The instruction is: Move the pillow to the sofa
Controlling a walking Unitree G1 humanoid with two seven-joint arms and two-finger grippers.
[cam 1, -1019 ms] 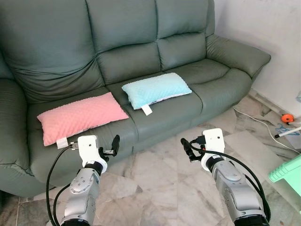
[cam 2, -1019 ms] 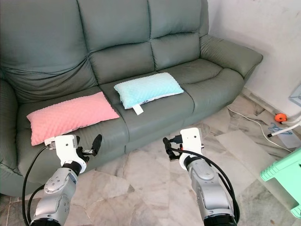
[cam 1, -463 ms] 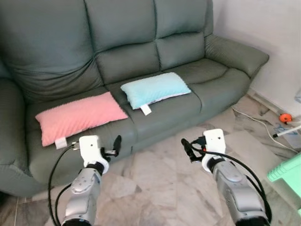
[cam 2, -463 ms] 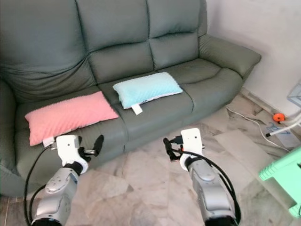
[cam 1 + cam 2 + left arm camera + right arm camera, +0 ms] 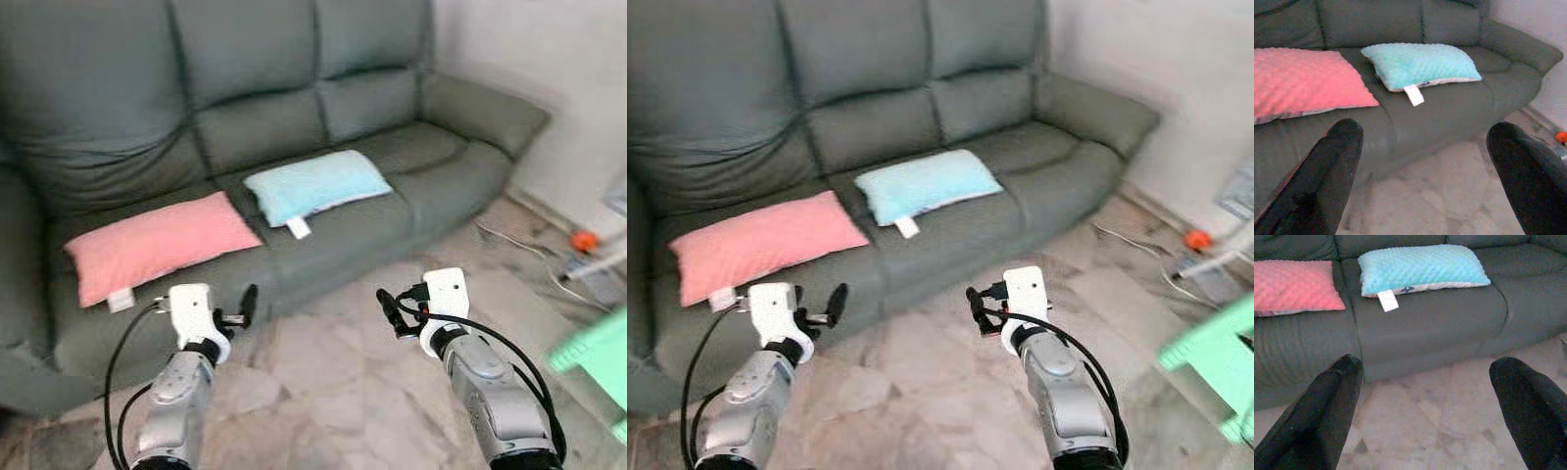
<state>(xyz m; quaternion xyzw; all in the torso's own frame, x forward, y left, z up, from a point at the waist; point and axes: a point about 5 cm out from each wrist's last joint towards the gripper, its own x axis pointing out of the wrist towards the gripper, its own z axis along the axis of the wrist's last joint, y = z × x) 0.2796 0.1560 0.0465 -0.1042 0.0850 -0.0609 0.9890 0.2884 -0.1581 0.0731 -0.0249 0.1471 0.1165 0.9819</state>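
A pink pillow point(image 5: 157, 245) lies on the left seat of the grey-green sofa point(image 5: 255, 117), and a light blue pillow point(image 5: 313, 184) with a white tag lies on the middle seat. Both arms are raised over the marble floor in front of the sofa. My left gripper point(image 5: 245, 299) is open and empty, a little before the seat edge below the pink pillow. My right gripper point(image 5: 390, 308) is also open and empty, before the middle seat. The wrist views look between the spread fingers point(image 5: 1332, 166) point(image 5: 1327, 401) at both pillows point(image 5: 1420, 64) point(image 5: 1422, 268).
A green plastic stool point(image 5: 588, 357) stands at the right edge. An orange object point(image 5: 585, 239) and a white cable point(image 5: 509, 240) lie on the floor by the white wall, right of the sofa. Marble floor point(image 5: 323, 382) stretches between me and the sofa.
The whole picture has shifted slightly and turned blurry, so the camera has moved. Both pillows stay on the sofa and both grippers stay open in about the same pose.
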